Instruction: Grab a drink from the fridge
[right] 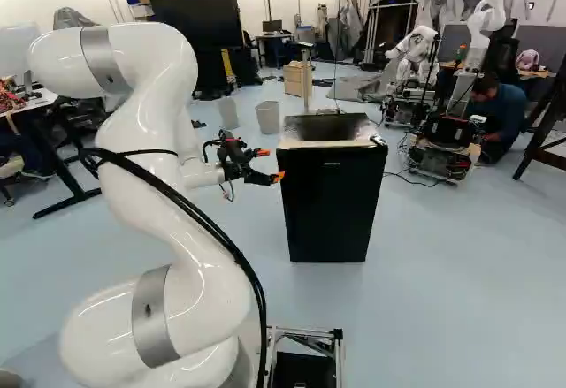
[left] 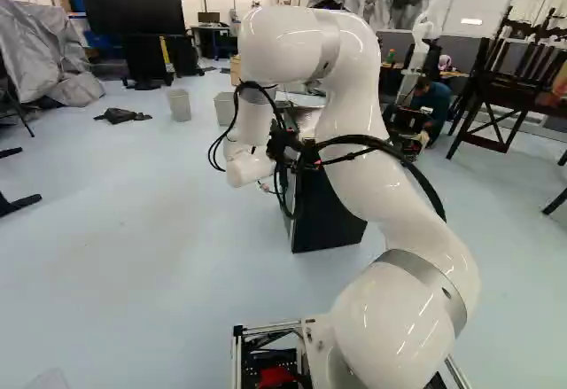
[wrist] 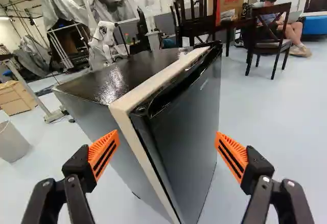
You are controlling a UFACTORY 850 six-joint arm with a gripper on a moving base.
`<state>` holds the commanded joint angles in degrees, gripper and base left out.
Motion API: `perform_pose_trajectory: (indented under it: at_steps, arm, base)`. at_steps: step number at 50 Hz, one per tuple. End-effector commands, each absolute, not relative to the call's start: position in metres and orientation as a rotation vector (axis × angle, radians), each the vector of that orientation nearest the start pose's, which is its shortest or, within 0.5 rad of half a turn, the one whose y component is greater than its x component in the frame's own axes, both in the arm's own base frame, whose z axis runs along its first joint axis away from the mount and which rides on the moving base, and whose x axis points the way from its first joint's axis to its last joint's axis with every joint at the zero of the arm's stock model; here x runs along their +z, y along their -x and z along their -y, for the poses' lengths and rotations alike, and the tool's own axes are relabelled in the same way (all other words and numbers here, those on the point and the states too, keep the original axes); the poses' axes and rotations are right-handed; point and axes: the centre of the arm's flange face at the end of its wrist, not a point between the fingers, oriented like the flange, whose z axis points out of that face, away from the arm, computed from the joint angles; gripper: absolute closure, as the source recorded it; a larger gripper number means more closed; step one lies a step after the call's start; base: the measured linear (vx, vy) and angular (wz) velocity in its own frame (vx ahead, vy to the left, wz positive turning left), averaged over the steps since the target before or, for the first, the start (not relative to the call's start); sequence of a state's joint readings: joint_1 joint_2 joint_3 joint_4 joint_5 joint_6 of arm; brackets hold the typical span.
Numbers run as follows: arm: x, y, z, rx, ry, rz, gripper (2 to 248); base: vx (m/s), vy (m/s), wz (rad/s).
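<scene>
I hold my hand (right: pixel 272 165) wide near the fridge (wrist: pixel 92 117), whose upper front corner lies ahead between my orange pads (wrist: pixel 103 150). Its door (wrist: pixel 186 132) sits closed.

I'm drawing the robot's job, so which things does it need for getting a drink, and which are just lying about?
For the job:
- black fridge
- open gripper with orange pads
(No drink shows in any view.)

Just lying about:
- two bins
- crumpled dark cloth
- big black screen
- wooden chair
</scene>
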<state>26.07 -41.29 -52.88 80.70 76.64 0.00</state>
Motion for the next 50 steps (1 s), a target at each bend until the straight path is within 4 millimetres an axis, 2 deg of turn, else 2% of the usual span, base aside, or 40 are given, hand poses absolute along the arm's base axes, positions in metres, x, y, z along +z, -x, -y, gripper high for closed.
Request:
perform_pose_trajectory:
  at_steps: [38,50]
  arm:
    - [0.252,-0.504,-0.119,-2.194,2.393,-1.591,3]
    - [0.252,-0.5,-0.111,-2.193,2.405,-1.602,3]
  base:
    - [0.0,0.0,0.0]
    - [0.0,0.0,0.0]
